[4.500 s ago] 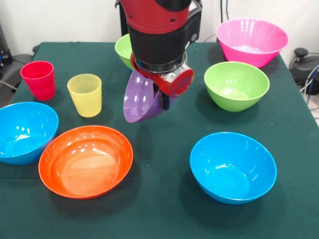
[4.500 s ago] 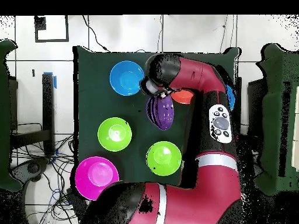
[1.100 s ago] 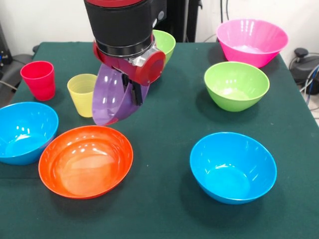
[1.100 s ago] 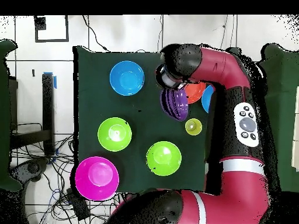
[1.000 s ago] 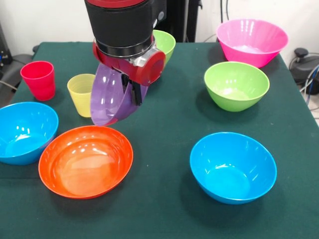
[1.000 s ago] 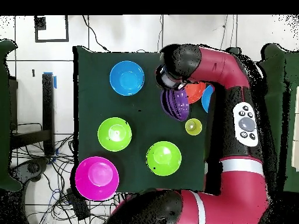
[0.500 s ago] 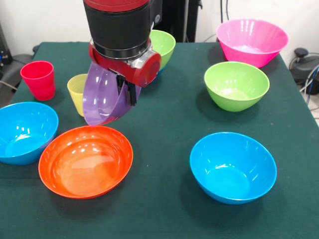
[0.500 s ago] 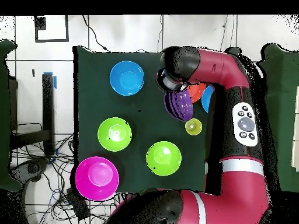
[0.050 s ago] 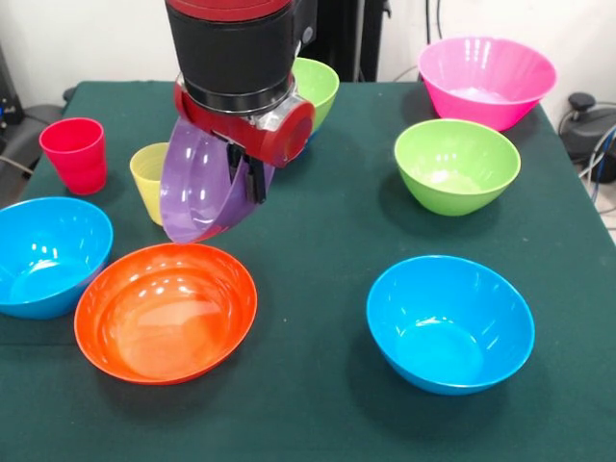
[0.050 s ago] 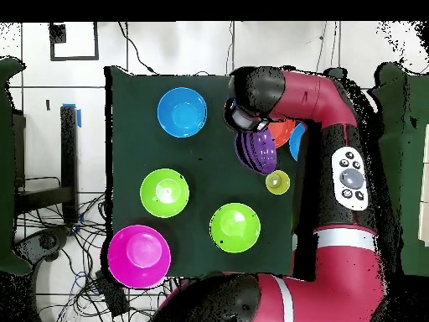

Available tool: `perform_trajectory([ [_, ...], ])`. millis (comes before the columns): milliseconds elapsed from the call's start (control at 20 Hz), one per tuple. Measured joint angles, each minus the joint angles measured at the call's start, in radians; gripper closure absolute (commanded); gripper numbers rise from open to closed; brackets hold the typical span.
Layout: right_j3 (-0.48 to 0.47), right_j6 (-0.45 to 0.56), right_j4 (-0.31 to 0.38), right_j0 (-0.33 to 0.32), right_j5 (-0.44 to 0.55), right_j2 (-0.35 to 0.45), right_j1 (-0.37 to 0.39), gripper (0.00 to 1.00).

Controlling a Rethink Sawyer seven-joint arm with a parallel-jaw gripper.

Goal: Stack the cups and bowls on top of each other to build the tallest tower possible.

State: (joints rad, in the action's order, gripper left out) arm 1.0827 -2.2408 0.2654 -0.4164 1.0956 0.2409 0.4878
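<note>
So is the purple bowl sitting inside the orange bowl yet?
No, the purple bowl hangs tilted from the gripper above the orange bowl.

I am seeing a dark green desk [image 9: 318, 221] standing against a plain white wall [image 9: 87, 38]. Around the desk, pale floor tiles [image 10: 50, 126] are showing, with black cables [image 10: 50, 222] trailing beside it.

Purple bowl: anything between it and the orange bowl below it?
Nothing visible. The gripper holds the purple bowl tilted on edge, in the air just above the orange bowl's far rim. The orange bowl is empty. The yellow cup stands close behind the purple bowl, not underneath it.
</note>
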Motion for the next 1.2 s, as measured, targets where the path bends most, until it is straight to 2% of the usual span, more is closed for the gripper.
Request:
perform_trajectory([
  [250, 0.022, 0.000, 0.002, 0.003, -0.001, 0.000, 0.019, 1.00],
  [550, 0.099, 0.000, 0.009, 0.003, -0.059, 0.000, 0.061, 1.00],
  [900, 0.153, 0.000, 0.061, -0.005, -0.174, 0.006, 0.083, 1.00],
  [1200, 0.155, 0.000, 0.089, 0.002, -0.182, 0.006, 0.088, 1.00],
])
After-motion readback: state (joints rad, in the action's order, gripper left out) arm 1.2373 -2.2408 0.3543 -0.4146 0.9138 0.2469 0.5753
